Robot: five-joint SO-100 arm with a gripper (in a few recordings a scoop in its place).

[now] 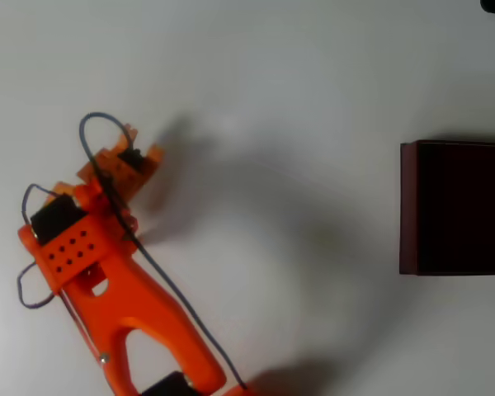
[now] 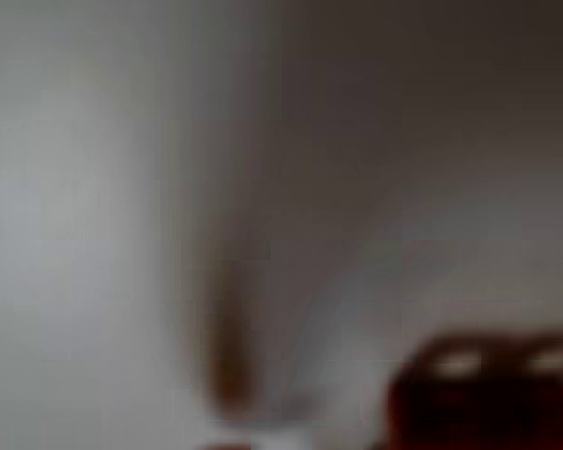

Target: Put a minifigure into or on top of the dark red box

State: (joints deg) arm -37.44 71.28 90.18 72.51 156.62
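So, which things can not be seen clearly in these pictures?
- Minifigure: I cannot find it; the wrist view is too blurred to name anything.
- Gripper: in the overhead view the arm's own body covers the fingertips, so open or shut is unclear.
- Box: the right edge of the overhead view cuts it off, and its inside is too dark to tell the contents.
- Arm base: cut off by the bottom edge.

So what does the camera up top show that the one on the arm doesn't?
The overhead view alone shows the orange arm with its hand at the left, black cables, and the dark red box at the right edge, open with a dark inside. The wrist view alone gives a heavy blur: a brownish streak and a dark reddish shape at the bottom right, too soft to name. Both share the pale table.
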